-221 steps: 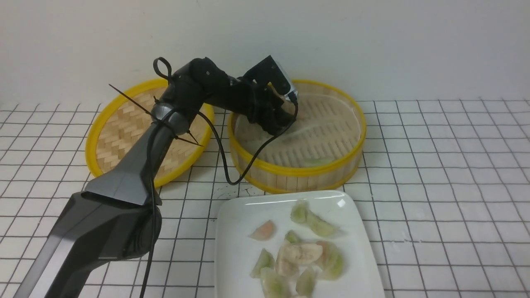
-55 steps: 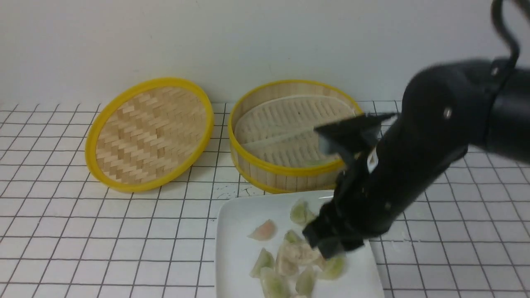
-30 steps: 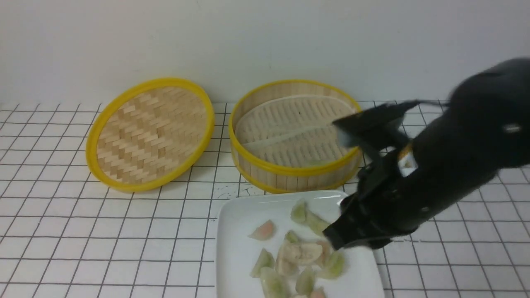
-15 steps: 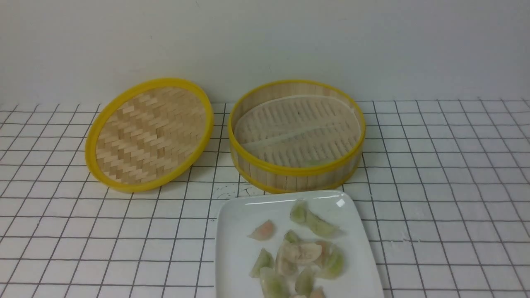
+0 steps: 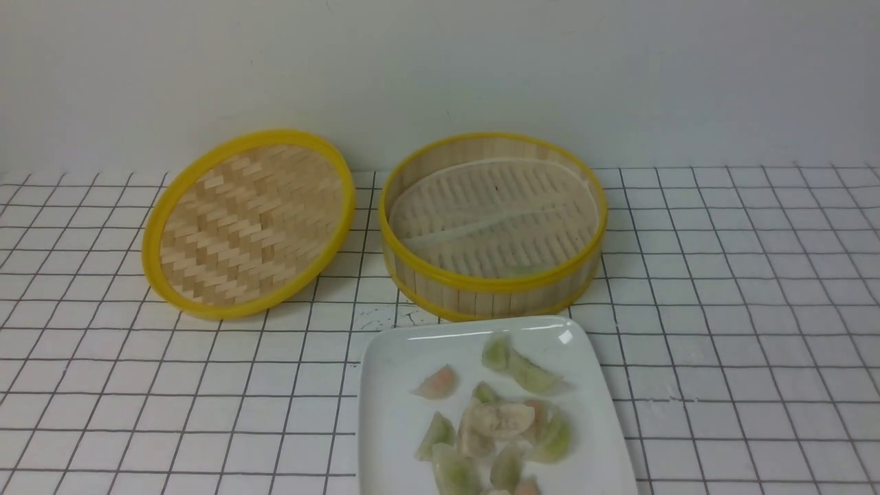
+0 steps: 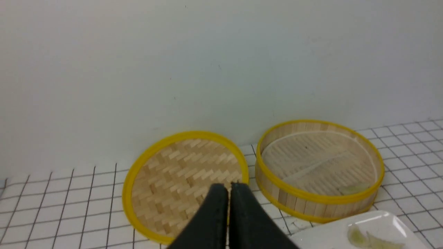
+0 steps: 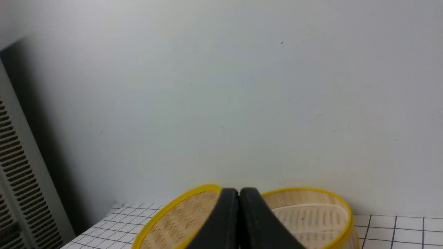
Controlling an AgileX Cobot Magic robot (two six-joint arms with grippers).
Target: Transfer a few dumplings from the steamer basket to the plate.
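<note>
Plate: glossy white, square with rounded corners, nearest the robot, just in front of the basket. Dumplings on it are small translucent crescents. Most are clumped at the near side, overlapping: pale green, beige, a bit of pink. A pink one lies apart to the left, and a green pair toward the far edge.

Basket: round bamboo, upright slat walls, yellow rims, slatted floor under a whitish creased liner. One green dumpling left inside, against the near wall, half hidden by the rim in front view.

Lid: shallow woven bamboo, yellow rim, left of basket, tilted with its far edge raised, rims almost touching.

Surface is white tile with a dark grid; plain pale wall behind. Grey louvred panel off to the side in the right wrist view.

Left gripper: black fingers pressed together, nothing held, raised high and pulled back. Right gripper: also closed, empty, raised and pulled back. Neither arm shows in front view.
</note>
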